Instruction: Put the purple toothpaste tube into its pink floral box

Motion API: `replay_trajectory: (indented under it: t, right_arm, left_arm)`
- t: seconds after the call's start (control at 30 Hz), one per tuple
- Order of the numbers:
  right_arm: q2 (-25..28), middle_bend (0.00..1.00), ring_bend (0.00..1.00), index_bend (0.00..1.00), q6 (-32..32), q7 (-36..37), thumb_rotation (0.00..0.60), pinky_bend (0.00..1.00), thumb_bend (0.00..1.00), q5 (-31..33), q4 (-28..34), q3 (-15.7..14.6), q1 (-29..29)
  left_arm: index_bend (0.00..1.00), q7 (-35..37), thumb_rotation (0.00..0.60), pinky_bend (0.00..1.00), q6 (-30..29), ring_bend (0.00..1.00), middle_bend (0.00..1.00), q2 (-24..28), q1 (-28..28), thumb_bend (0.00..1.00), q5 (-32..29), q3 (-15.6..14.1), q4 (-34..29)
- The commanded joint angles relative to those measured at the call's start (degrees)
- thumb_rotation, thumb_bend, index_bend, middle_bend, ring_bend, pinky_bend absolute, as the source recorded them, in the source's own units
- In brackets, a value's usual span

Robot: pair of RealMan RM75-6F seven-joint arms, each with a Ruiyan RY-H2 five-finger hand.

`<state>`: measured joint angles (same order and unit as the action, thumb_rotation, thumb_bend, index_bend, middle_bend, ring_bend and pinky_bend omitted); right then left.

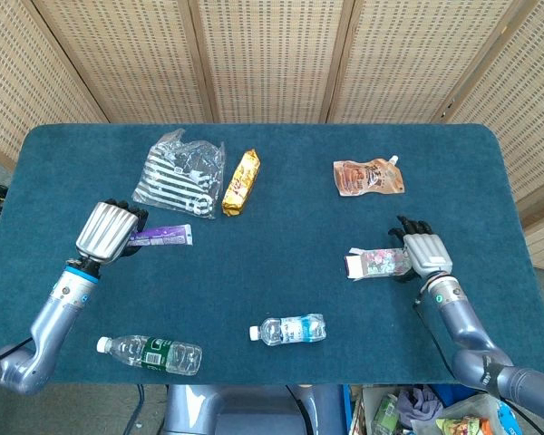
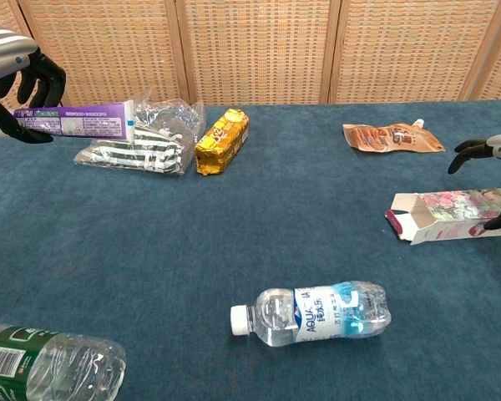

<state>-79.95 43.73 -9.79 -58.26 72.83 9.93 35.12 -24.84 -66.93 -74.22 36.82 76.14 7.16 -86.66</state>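
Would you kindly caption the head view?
Left hand holds purple toothpaste tube; right hand at floral box.

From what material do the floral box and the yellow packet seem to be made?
The floral box looks like thin printed cardboard: its open end flaps are flat and folded, with a matt surface. The yellow packet seems to be glossy plastic or foil wrap, judging by its shine and crinkles.

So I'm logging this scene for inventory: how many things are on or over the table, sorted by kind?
Plastic bottles: 2
Toothpaste tube: 1
Floral box: 1
Striped bag: 1
Yellow snack pack: 1
Spout pouch: 1
Total: 7
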Motion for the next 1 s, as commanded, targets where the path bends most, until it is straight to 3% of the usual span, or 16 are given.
replay_trajectory:
  t: [0.03,0.17,0.27,0.37,0.47,0.57,0.8,1.0]
  right_arm:
    - [-1.9,0.0,0.0,0.2,-1.1,1.9,0.6,0.0,0.0,-0.6,-3.3,-0.6,0.1]
    - [-2.8,0.0,0.0,0.21,-1.9,2.7,0.6,0.0,0.0,-0.5,-5.5,-0.8,0.3]
    - [-3.5,0.06,0.0,0.29,-2.5,3.2,0.6,0.01,0.0,0.0,-7.0,-0.9,0.3]
    - [-4.4,0.24,0.08,0.41,-1.5,3.1,0.6,0.17,0.0,-0.2,-8.3,-1.0,0.1]
    - [-5.6,0.42,0.28,0.52,1.9,3.9,0.6,0.39,0.01,-1.7,-8.9,-0.5,-0.6]
    - [-6.2,0.51,0.38,0.57,5.1,5.5,0.6,0.48,0.0,-4.2,-8.7,0.0,-1.1]
    - [-4.5,0.52,0.39,0.59,9.4,7.3,0.6,0.49,0.0,-8.8,-3.5,0.0,-1.9]
    - [-0.4,0.52,0.39,0.59,11.4,6.0,0.6,0.49,0.01,-9.2,7.0,1.0,-2.3]
  left_arm:
    - [0.81,0.1,0.6,0.6,0.1,0.57,0.68,-0.2,0.0,0.29,0.2,0.0,0.1]
    - [0.81,0.2,0.6,0.6,0.3,0.57,0.68,-0.4,-0.1,0.29,0.3,0.0,0.3]
    - [0.81,0.4,0.6,0.6,0.3,0.57,0.68,-0.5,-0.2,0.29,0.3,0.0,0.5]
    - [0.81,0.6,0.6,0.6,0.4,0.57,0.68,-0.6,-0.3,0.29,0.4,0.0,0.8]
    - [0.81,0.9,0.6,0.6,0.3,0.57,0.68,-0.6,-0.4,0.29,0.6,0.0,0.9]
    - [0.81,1.1,0.6,0.6,0.3,0.57,0.68,-0.5,-0.4,0.29,0.7,0.2,0.8]
    - [0.81,1.8,0.6,0.6,-0.2,0.57,0.68,0.0,-0.7,0.29,1.7,0.2,-0.3]
    - [0.81,2.3,0.6,0.6,-0.4,0.57,0.68,1.0,-0.7,0.29,2.4,0.5,-2.3]
